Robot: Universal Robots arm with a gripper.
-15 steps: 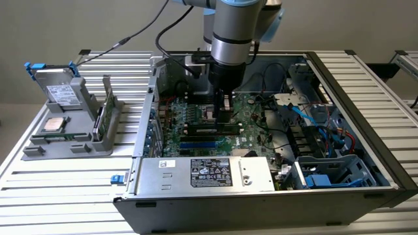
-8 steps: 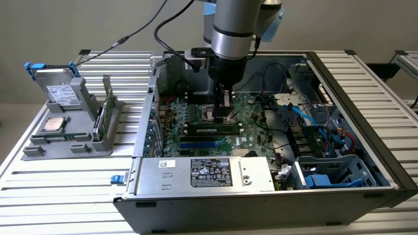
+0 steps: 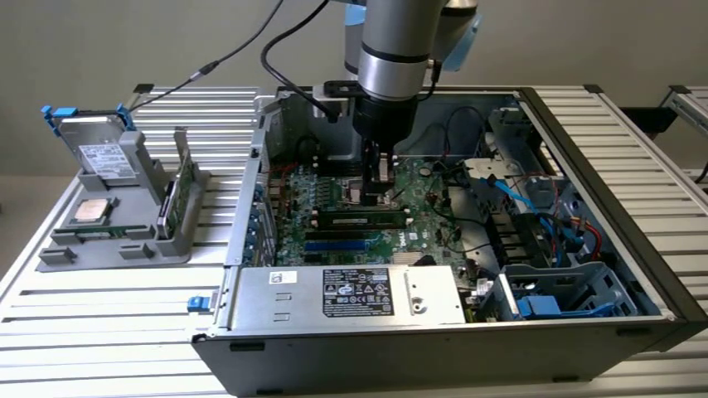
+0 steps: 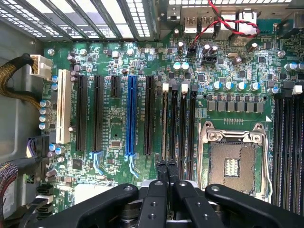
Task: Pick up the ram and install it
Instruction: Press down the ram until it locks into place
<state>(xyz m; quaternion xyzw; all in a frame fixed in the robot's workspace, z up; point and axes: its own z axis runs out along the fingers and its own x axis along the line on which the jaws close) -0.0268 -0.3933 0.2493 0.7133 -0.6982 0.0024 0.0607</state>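
Your case (image 3: 443, 356) lies open on the desk (image 3: 111, 332). The ram (image 3: 360, 220) already stands in a black slot on the motherboard (image 4: 114, 118). The end effector (image 4: 166, 166) is pinched shut over that slot, gripping nothing visible. Picking looks done; you cannot tell whether the ram is fully latched.

Robotics laboratory test bench — ribbed silver aluminium-profile table (image 3: 99, 332), opened black-and-grey desktop computer case (image 3: 443, 356) with green motherboard (image 4: 116, 118) exposed, grey plastic parts fixture (image 3: 99, 253), silver industrial robot arm (image 3: 393, 41), plain beige wall (image 3: 111, 41).
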